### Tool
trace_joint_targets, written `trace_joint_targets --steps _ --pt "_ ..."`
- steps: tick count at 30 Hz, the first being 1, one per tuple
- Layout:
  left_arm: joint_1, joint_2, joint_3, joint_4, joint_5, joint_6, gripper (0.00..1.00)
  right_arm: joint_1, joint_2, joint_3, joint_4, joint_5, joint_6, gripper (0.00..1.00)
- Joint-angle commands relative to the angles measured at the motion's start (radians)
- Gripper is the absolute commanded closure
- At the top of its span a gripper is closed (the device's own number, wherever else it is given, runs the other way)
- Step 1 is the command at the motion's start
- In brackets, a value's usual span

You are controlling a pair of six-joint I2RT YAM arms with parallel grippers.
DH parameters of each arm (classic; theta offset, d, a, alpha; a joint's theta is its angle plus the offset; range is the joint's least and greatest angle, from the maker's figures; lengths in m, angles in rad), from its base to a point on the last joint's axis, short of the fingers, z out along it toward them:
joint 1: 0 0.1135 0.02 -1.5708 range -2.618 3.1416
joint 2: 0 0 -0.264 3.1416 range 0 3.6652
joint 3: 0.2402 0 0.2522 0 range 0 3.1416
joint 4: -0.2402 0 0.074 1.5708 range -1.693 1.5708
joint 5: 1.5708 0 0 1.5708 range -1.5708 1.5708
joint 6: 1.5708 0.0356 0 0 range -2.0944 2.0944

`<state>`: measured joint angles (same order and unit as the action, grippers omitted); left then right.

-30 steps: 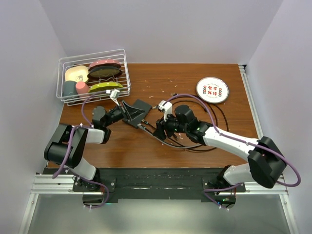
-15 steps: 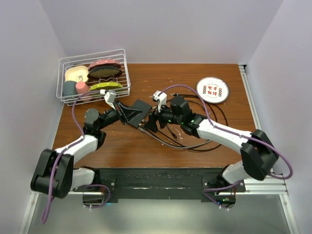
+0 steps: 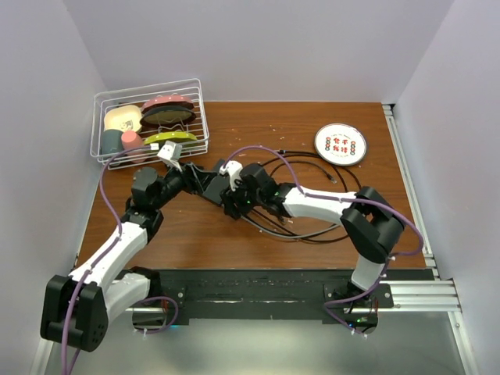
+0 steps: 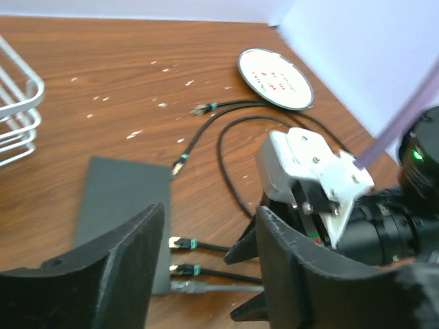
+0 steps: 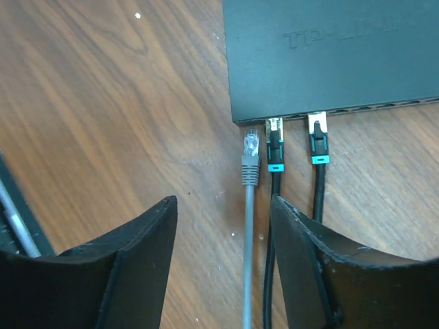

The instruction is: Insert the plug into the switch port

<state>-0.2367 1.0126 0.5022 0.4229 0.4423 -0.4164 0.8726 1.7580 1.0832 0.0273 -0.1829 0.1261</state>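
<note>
The switch is a flat matte-black box, also seen in the left wrist view and half hidden between the arms from above. A grey plug lies on the wood with its clear tip at the box's port edge; how deep it sits cannot be told. Two black plugs with teal collars sit in the ports beside it. My right gripper is open, the grey cable running loose between its fingers. My left gripper is open above the box's corner, gripping nothing.
A white wire basket with dishes stands at the back left. A round white disc with red marks lies at the back right. Loops of black cable trail over the wood right of the arms.
The left gripper's jaws have opened and its arm has risen a little and shifted left. The right arm has moved left, up to the box's port edge.
</note>
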Motion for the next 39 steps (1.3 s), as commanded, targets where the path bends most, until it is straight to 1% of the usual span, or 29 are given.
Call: trace_joint_targets --steps 1,2,3,6,9,11,12,16,17,19,20,22,23,25,30,34,35,37,38,39 --pt "0.000 -0.042 0.042 -0.082 -0.106 0.057 0.31 0.055 0.027 0.066 -0.069 0.158 -0.051 0.41" --pt "0.000 -0.048 0.039 -0.082 -0.109 0.057 0.29 0.065 0.035 0.069 -0.075 0.181 -0.057 0.42" --pt "0.000 -0.051 0.039 -0.084 -0.114 0.056 0.27 0.083 0.044 0.070 -0.081 0.206 -0.060 0.44" --pt "-0.001 -0.058 0.039 -0.093 -0.129 0.054 0.25 0.109 0.066 0.083 -0.105 0.284 -0.069 0.48" --pt "0.000 -0.063 0.039 -0.096 -0.136 0.057 0.25 0.140 0.078 0.090 -0.122 0.377 -0.071 0.49" --pt "0.000 -0.065 0.038 -0.101 -0.145 0.059 0.25 0.154 0.093 0.099 -0.139 0.439 -0.080 0.53" --pt "0.000 -0.066 0.036 -0.099 -0.146 0.059 0.25 0.169 0.100 0.101 -0.144 0.451 -0.086 0.55" --pt "0.000 -0.077 0.035 -0.102 -0.163 0.059 0.25 0.186 0.155 0.124 -0.177 0.516 -0.089 0.66" --pt "0.000 -0.078 0.033 -0.104 -0.166 0.059 0.25 0.192 0.164 0.129 -0.184 0.528 -0.091 0.66" --pt "0.002 -0.086 0.033 -0.110 -0.183 0.060 0.25 0.195 0.185 0.150 -0.213 0.589 -0.074 0.73" --pt "0.002 -0.088 0.035 -0.113 -0.188 0.062 0.25 0.198 0.196 0.156 -0.220 0.605 -0.071 0.85" --pt "0.002 -0.098 0.036 -0.121 -0.204 0.062 0.25 0.198 0.189 0.156 -0.224 0.623 -0.066 0.91" --pt "0.004 -0.103 0.035 -0.124 -0.211 0.062 0.25 0.198 0.167 0.153 -0.221 0.631 -0.063 0.97" --pt "0.004 -0.115 0.029 -0.124 -0.221 0.064 0.25 0.198 0.137 0.136 -0.207 0.635 -0.054 1.00" --pt "0.004 -0.141 0.022 -0.125 -0.231 0.064 0.25 0.197 -0.021 0.072 -0.152 0.574 -0.062 1.00" --pt "0.004 -0.180 0.019 -0.115 -0.194 0.073 0.25 0.174 -0.138 0.037 -0.121 0.465 -0.074 1.00" --pt "0.004 -0.187 0.016 -0.108 -0.182 0.073 0.24 0.152 -0.158 0.031 -0.121 0.397 -0.078 1.00" --pt "0.004 -0.213 -0.004 -0.059 -0.122 0.071 0.24 0.128 -0.222 0.009 -0.107 0.317 -0.094 1.00" --pt "0.004 -0.221 -0.008 -0.046 -0.108 0.071 0.24 0.090 -0.242 -0.005 -0.098 0.201 -0.103 1.00" --pt "0.004 -0.226 -0.014 -0.026 -0.096 0.065 0.24 0.062 -0.265 -0.038 -0.083 0.128 -0.114 1.00"
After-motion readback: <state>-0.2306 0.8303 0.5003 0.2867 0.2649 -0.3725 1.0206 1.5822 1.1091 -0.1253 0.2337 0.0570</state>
